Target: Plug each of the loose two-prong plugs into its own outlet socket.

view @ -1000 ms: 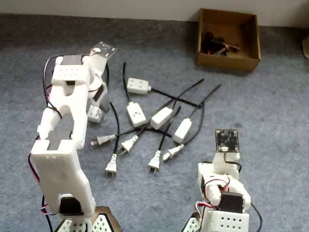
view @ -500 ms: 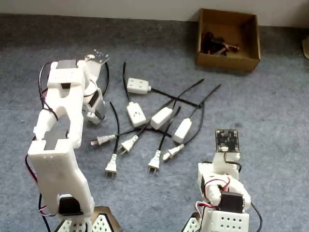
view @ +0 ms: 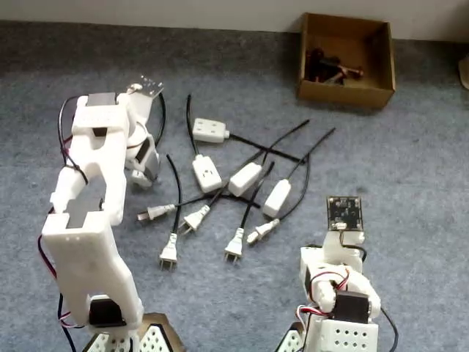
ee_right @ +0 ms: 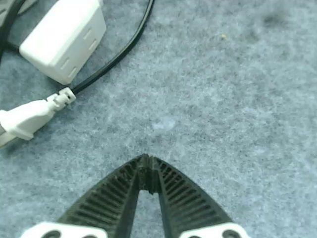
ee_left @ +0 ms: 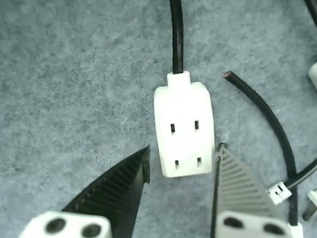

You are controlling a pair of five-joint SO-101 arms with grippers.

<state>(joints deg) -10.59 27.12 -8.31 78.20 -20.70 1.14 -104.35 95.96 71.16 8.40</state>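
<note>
Now that the left arm (view: 88,213) has swung slightly aside, the left gripper (ee_left: 183,148) is closing astride an outlet socket (ee_left: 184,119) on the carpet (ee_left: 74,74), apparently not yet pinching it, while all 5 loose plugs (view: 168,253) lie unplugged nearby.

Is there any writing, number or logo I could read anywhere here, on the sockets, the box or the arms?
No text can be read.
The outlet socket between the open jaws of the left gripper shows slots and no print.
The cardboard box has plain walls.
Any marking on the dark board on the near arm is too small to read.
</note>
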